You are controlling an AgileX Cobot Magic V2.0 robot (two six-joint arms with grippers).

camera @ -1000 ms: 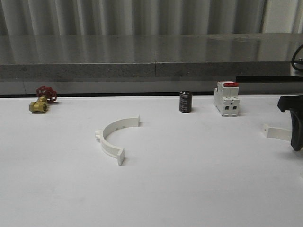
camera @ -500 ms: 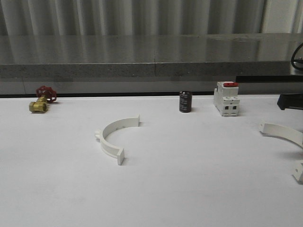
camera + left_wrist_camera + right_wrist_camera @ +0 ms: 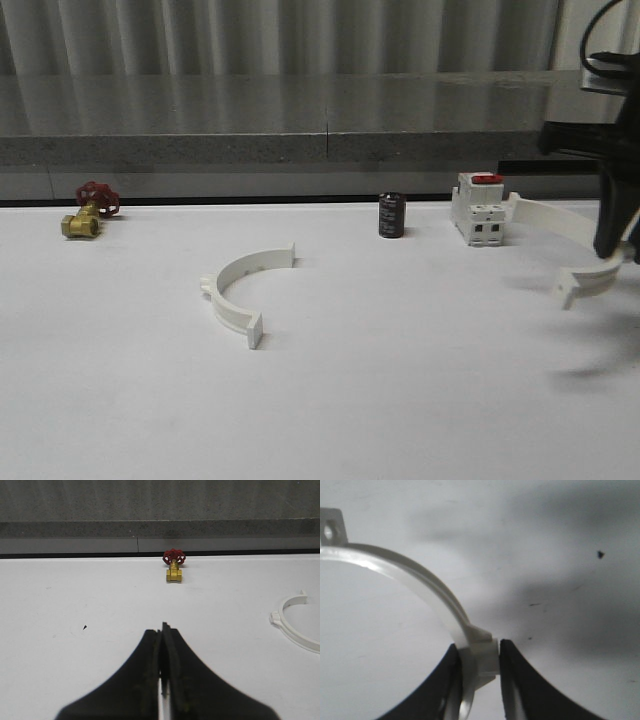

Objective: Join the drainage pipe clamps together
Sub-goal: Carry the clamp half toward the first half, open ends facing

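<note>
Clamp halves sit well apart. One white clamp half (image 3: pixel 243 290) lies flat on the table (image 3: pixel 400 400), left of the black cylinder (image 3: pixel 391 215) and nearer the camera. The other clamp half (image 3: pixel 572 250) hangs above the table, right of the cylinder, just past the white switch (image 3: pixel 478 208), pinched by the right gripper (image 3: pixel 480 665). The left gripper (image 3: pixel 163 680) has its fingers pressed together, holding nothing, facing the brass valve (image 3: pixel 174 566).
</note>
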